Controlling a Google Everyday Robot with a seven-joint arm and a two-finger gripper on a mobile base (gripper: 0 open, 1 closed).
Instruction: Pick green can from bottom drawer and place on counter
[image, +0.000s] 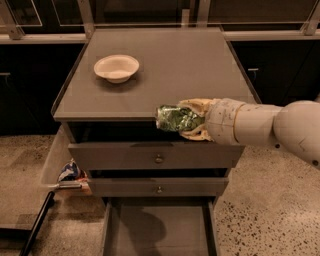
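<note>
My gripper (192, 119) comes in from the right on a white arm and is shut on the green can (176, 118), a shiny green can lying sideways between the tan fingers. It hangs at the front edge of the grey counter (175, 65), level with its rim and above the two knobbed drawers. The bottom drawer (159, 229) is pulled out at the frame's bottom, and its grey floor shows only a shadow.
A white bowl (116, 67) sits on the counter's left rear. A blue-and-white snack bag (71, 172) lies left of the cabinet by a dark bar (37, 220). Knobbed drawers (159, 159) are closed. Speckled floor lies either side.
</note>
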